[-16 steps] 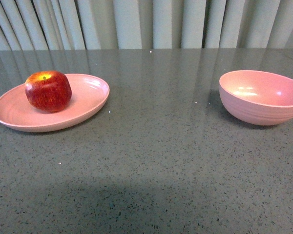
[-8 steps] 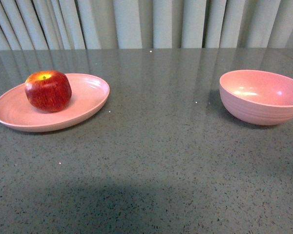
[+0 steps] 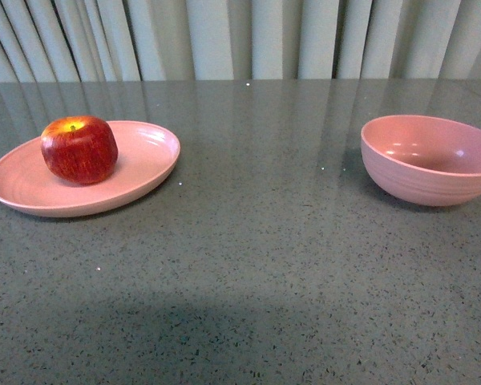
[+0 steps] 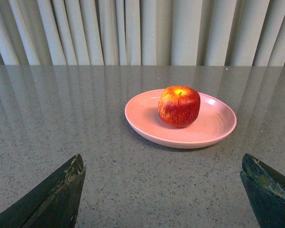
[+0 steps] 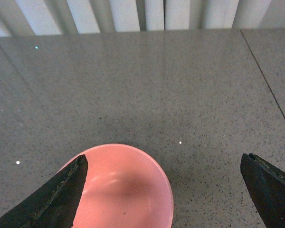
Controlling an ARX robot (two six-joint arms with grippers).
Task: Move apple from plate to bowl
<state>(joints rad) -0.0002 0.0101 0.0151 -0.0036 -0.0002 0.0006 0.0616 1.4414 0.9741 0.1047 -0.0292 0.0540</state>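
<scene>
A glossy red apple (image 3: 78, 149) with a yellow stem patch sits on the shallow pink plate (image 3: 148, 164) at the table's left. The deep pink bowl (image 3: 429, 159) stands empty at the right. Only a small dark bit of my right gripper shows at the upper right edge of the front view. In the left wrist view the apple (image 4: 179, 106) rests on the plate (image 4: 213, 128) well ahead of my open left gripper (image 4: 164, 190), whose dark fingers (image 4: 61, 192) stand wide apart. My open right gripper (image 5: 164, 190) hovers above the bowl (image 5: 121, 185), one dark finger (image 5: 61, 194) over its rim and the other beside it over bare table.
The grey speckled table (image 3: 256, 241) stretches between plate and bowl. Pale curtains (image 3: 240, 36) hang behind its far edge. A thin seam (image 5: 266, 80) runs across the tabletop in the right wrist view.
The bright reflections inside the bowl have dimmed, with a shadow falling over it. Apple, plate and bowl have not moved.
</scene>
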